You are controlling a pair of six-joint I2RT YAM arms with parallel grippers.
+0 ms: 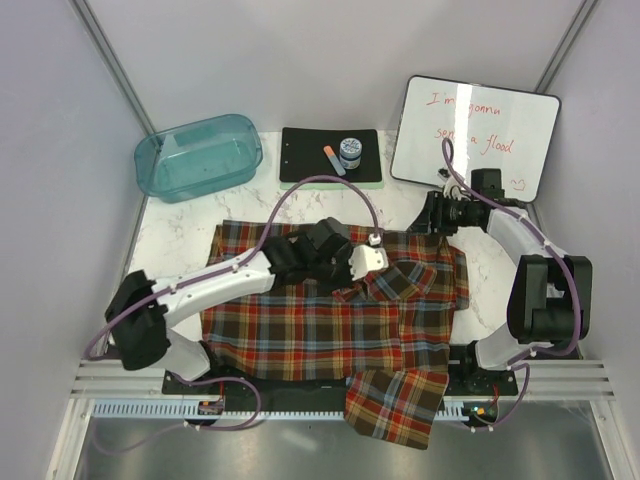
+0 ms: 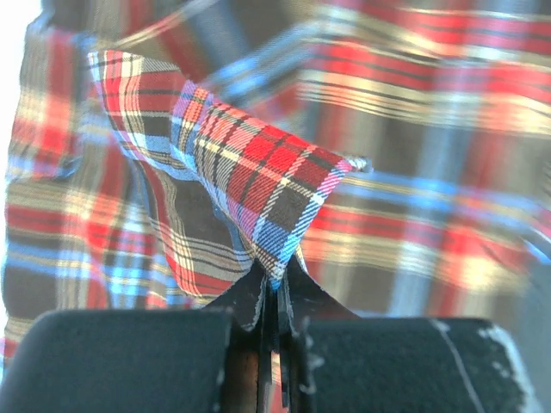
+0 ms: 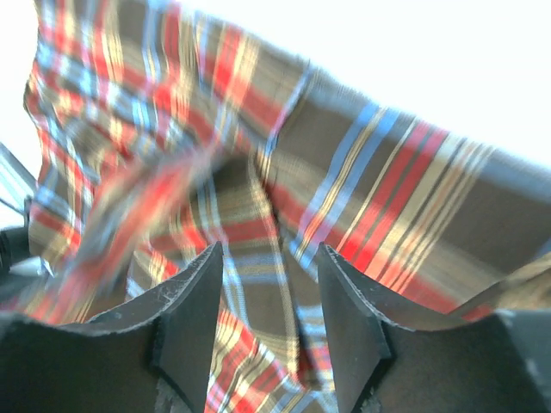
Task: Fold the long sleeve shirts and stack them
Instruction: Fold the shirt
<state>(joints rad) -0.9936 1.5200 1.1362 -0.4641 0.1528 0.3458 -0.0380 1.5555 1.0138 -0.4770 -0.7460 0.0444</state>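
Observation:
The long sleeve shirt point(image 1: 310, 325), in red, orange, brown and blue checks, lies spread across the table. One part of it hangs over the near edge point(image 1: 395, 405). My left gripper point(image 1: 385, 264) reaches over the shirt's middle. In the left wrist view it point(image 2: 275, 274) is shut on a pinched ridge of the plaid cloth point(image 2: 250, 172), which rises in a peak from the jaws. My right gripper point(image 1: 438, 216) is at the shirt's far right corner. In the right wrist view it point(image 3: 269, 258) stands open, with plaid cloth point(image 3: 362, 189) showing between and beyond its fingers point(image 3: 194, 301).
A teal plastic tub point(image 1: 199, 156) stands at the back left. A black clipboard point(image 1: 305, 160) with a small jar point(image 1: 350, 150) and an orange marker point(image 1: 333, 159) lies at the back centre. A whiteboard point(image 1: 480, 110) leans at the back right, behind the right arm.

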